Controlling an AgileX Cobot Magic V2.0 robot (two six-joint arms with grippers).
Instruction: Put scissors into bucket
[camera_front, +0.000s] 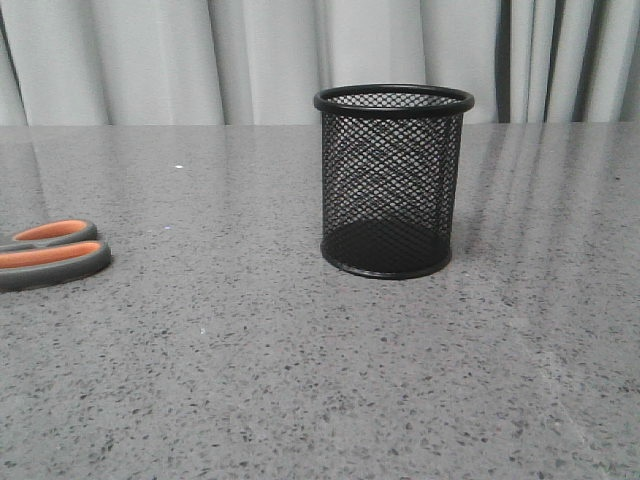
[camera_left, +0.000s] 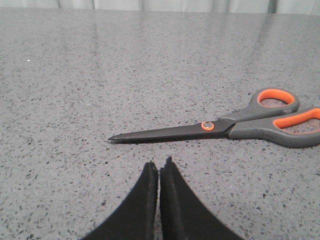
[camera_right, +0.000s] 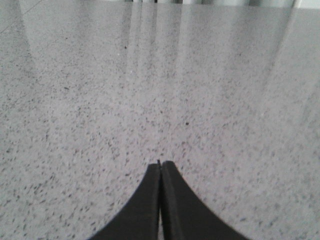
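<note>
Nothing is grasped yet: the scissors (camera_left: 225, 127) lie flat near the bench's left edge, the bucket (camera_front: 393, 180) upright mid-bench. The left gripper (camera_left: 159, 167) and right gripper (camera_right: 160, 165) are pinched closed, empty. Next, the left must spread and straddle the scissors.

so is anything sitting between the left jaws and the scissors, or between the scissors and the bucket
Nothing visible. The left gripper faces bare table up to the scissors. In the front view only open tabletop lies between the scissors and the bucket, which stands upright and empty.

A grey speckled stone table (camera_front: 300, 380) runs back to pale pleated curtains (camera_front: 200, 60)
</note>
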